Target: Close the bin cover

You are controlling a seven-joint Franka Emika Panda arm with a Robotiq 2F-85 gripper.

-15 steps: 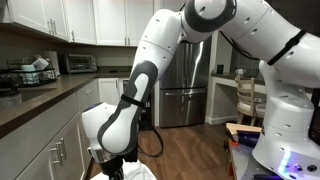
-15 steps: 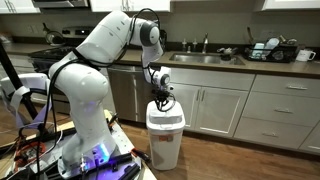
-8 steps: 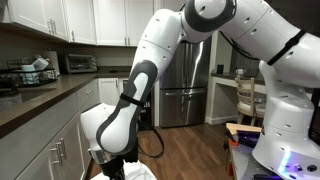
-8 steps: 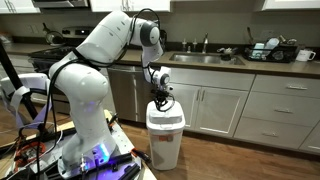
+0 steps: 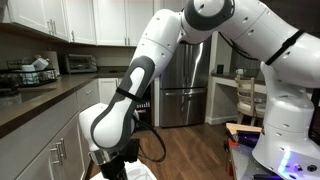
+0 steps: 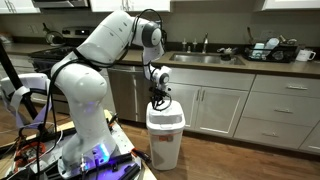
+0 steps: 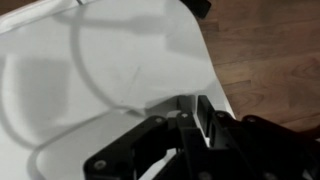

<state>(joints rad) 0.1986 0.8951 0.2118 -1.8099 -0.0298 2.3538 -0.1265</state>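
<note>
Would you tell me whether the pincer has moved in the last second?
Yes: the pincer has risen slightly above the bin cover, judged against the cabinets behind.

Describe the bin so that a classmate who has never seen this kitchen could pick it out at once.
In an exterior view, find the counter with the sink, then the white cabinets below it. The bin stands on the wood floor before them, under the robot's tool. Unlike the panelled cabinets, it is freestanding, smooth and rounded.

My gripper (image 6: pixel 160 101) hangs just above the flat white plastic bin cover (image 6: pixel 167 120) lying on the white plastic bin (image 6: pixel 165 148) before white panelled cabinets (image 6: pixel 220 110).
</note>
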